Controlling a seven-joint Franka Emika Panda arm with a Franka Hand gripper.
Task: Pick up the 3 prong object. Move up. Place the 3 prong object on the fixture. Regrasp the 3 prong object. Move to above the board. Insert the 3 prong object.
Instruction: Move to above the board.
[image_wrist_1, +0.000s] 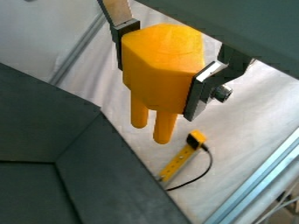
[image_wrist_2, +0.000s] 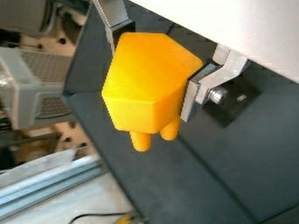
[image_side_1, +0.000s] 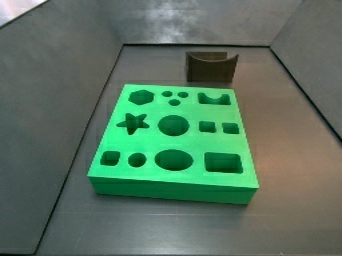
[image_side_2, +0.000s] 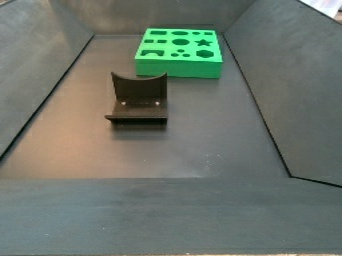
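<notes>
My gripper (image_wrist_1: 158, 68) (image_wrist_2: 149, 66) is shut on the 3 prong object (image_wrist_1: 162, 70) (image_wrist_2: 142, 83), a yellow-orange block clamped between both fingers with its prongs hanging free below them. It shows in both wrist views only. The green board (image_side_1: 174, 140) (image_side_2: 181, 50) lies on the dark floor with its cut-out holes bare. The fixture (image_side_1: 211, 67) (image_side_2: 138, 97), a dark notched bracket, stands apart from the board with nothing on it. Neither the gripper nor the piece appears in the side views.
Sloped dark walls (image_side_1: 54, 90) (image_side_2: 281, 90) close in the floor on all sides. In a wrist view a yellow-tipped cable (image_wrist_1: 187, 157) lies on a white surface outside the bin, beside a metal rail (image_wrist_1: 263, 179).
</notes>
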